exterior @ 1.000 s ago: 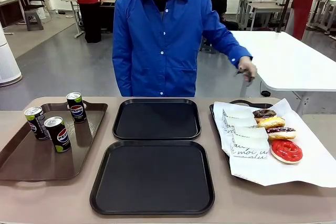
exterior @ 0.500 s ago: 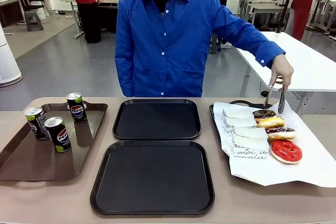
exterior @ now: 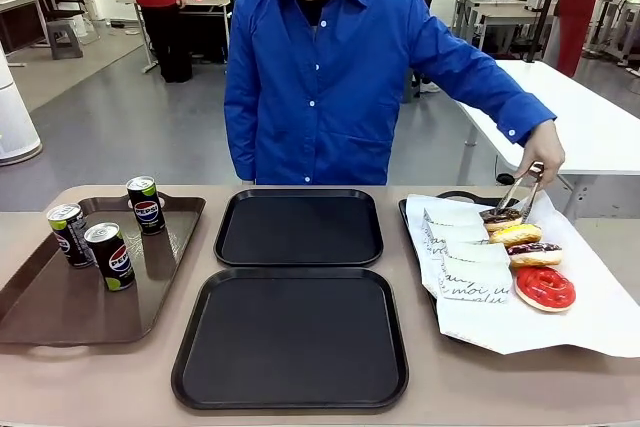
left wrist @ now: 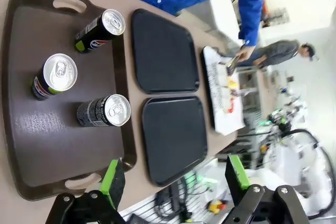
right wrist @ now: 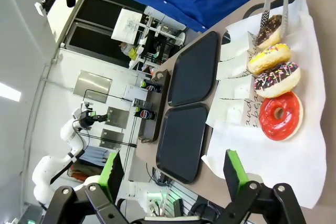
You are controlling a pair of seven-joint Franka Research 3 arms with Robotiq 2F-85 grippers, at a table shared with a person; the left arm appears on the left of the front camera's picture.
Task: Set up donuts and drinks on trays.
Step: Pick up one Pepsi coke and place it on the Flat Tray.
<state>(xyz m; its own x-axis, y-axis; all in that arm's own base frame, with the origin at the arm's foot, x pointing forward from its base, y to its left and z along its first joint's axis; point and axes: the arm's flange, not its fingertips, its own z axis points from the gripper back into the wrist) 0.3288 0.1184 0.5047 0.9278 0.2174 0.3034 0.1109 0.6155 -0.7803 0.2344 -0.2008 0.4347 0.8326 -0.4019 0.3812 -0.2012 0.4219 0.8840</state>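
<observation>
From the front we see a person's hand (exterior: 543,150) holding tongs (exterior: 520,190) at the dark-topped donut (exterior: 500,215), two black trays (exterior: 298,229) mid-surface (exterior: 480,392), and three cans (exterior: 108,255) on the brown tray (exterior: 60,312). Our left gripper (left wrist: 174,177) hangs spread off to the side of those cans. Our right gripper (right wrist: 173,174) hangs spread short of the donuts (right wrist: 270,59).

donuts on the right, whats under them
The donuts sit beside white paper sleeves on a white paper sheet. A dark tray rim peeks out at its far and left edges; the paper covers the rest.
</observation>
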